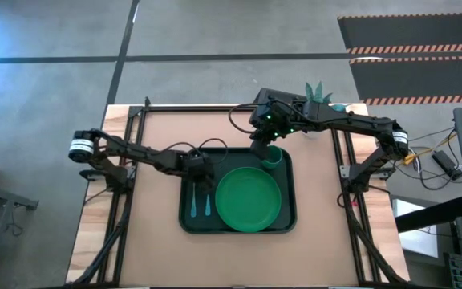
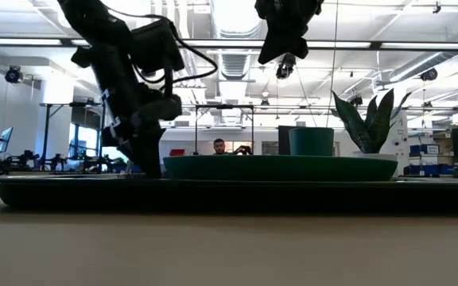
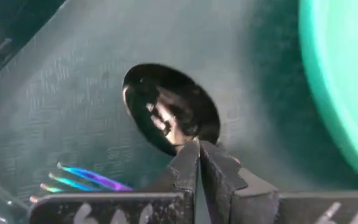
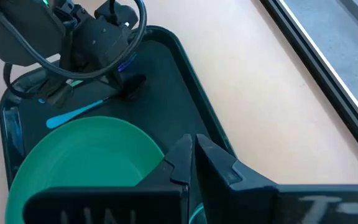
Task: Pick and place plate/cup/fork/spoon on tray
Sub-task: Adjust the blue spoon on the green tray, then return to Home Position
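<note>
The dark green tray (image 1: 188, 223) holds the bright green plate (image 1: 248, 199) and, at its far right corner, the green cup (image 1: 273, 157). The fork (image 1: 192, 207) and the spoon (image 1: 205, 206) lie side by side on the tray's left part, blue handles toward the near edge. My left gripper (image 3: 198, 149) is shut and points steeply down. Its tips stand at the spoon's neck, just behind the dark bowl (image 3: 169, 113), with the fork's tines (image 3: 82, 180) beside it. My right gripper (image 4: 193, 150) is shut and hangs high over the cup. My left gripper has its shut fingertips (image 3: 188, 155) over the spot where the spoon's bowl meets its handle, slanting down from above. The spoon lies flat on the tray. The fingers hide that spot, so I cannot tell whether they touch it.
A white pot with a spiky green plant (image 1: 318, 93) stands at the table's far edge behind my right arm. Bare brown tabletop (image 1: 239, 257) lies near the front edge and on both sides of the tray. A person (image 2: 219, 148) sits in the room beyond.
</note>
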`<state>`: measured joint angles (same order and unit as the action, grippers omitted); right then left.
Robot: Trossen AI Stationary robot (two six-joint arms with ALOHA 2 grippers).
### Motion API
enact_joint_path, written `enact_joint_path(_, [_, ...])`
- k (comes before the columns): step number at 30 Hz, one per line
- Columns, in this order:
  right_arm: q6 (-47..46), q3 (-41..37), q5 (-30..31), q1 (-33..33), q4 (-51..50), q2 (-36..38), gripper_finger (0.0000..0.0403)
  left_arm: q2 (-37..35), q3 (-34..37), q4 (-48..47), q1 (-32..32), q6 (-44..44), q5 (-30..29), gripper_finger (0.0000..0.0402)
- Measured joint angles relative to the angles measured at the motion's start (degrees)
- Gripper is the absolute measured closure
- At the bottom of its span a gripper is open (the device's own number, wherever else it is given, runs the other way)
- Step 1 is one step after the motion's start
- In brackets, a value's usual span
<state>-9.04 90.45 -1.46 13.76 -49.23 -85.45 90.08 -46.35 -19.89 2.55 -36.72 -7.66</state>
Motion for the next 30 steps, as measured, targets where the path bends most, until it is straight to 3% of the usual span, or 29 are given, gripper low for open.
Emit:
enact_joint_path(7, [0.2, 0.0, 0.0, 0.0, -0.2, 0.0, 0.0394, -0.6, -1.5, -0.2, -0.9, 0.0, 0.2, 0.0402])
enact_joint_path(12, [4.2, 0.0, 0.1, 0.0, 1.2, 0.0, 0.0394, -5.6, -2.2, -1.8, -1.1, 1.5, -0.3, 0.0402])
enact_joint_path(22, [9.6, -0.1, 0.0, -0.4, 9.9, 2.3, 0.0394, -30.1, -3.4, -16.7, -1.0, 1.7, -17.4, 0.0402])
enact_joint_path(25, [10.8, 0.0, 0.0, -0.3, 11.6, 3.5, 0.0394, -37.0, -3.0, -16.8, -1.0, 1.1, -20.0, 0.0402])
enact_joint_path(30, [4.6, 0.8, -0.3, -0.5, 11.0, 5.8, 0.0394, -44.7, -3.0, -17.2, -1.0, -0.6, -21.9, 0.0402])
